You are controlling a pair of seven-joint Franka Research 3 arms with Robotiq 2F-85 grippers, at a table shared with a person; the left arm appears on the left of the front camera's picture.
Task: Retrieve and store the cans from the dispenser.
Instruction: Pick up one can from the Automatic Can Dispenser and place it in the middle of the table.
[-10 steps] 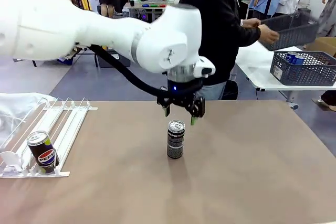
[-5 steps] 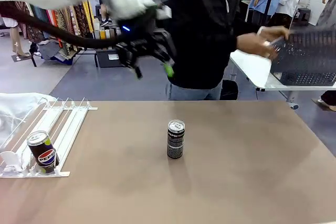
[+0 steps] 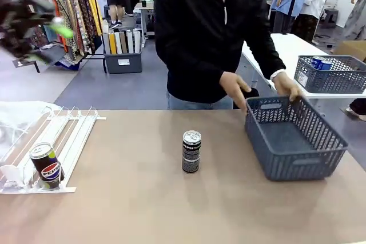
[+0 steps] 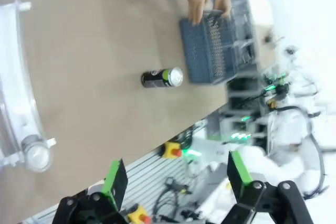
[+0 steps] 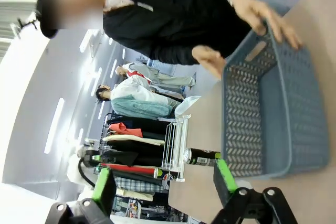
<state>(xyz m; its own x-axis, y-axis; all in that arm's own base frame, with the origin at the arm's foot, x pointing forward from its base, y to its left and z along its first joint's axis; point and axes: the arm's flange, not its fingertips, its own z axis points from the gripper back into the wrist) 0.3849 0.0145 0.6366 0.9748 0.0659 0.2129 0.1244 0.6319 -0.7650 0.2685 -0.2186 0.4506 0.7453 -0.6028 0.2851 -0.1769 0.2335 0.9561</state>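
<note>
You had pulled your left arm off the slim dark Pepsi-logo drink can within the last second. The left jaws went from hovering right over its silver top to high up at the far left of the bench, motion-blurred in the front view. In the left wrist view they stood wide and empty, looking down on the bench from well above. The can stayed put, upright mid-bench, touching nothing.

Other change: the person brought in a grey lattice plastic basket and set it on the bench to the can's right, near but apart. The person's hands were at its far rim. It looked empty, though its near wall hid part of the floor, so not certain.

Your right jaws were wide too, holding nothing, facing the basket from the side. A second dark Pepsi can sat at the front stop of the flat white-and-clear plastic lane dispenser at left.

Judgement: one can was out and storage had just arrived. The likely next step was putting the standing can in the basket, then fetching the one in the dispenser.
</note>
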